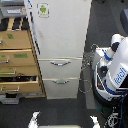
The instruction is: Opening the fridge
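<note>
The fridge (59, 35) stands shut in the middle of the floor as the exterior view shows it, tall and white, its big upper door carrying a little green sticker (43, 9) near the top corner on the exterior view's left, and two drawers below with silver handles (60, 63).

The worry, I'd say, is the reach. The robot (114, 70) is in front of the fridge at the exterior view's bottom edge, close to the drawers, so a grab aimed too low could catch a drawer handle instead of the upper door. A door swinging out toward it could also knock its body (I can't make out which side the hinge is on).

The wooden cabinet (19, 62) touches the fridge on the exterior view's left, its lowest drawer open.

As for the arm, I can't pick one out reaching anywhere; two pale shapes (33, 120) at the bottom edge may be claw tips, too blurred to say whether open or closed.
</note>
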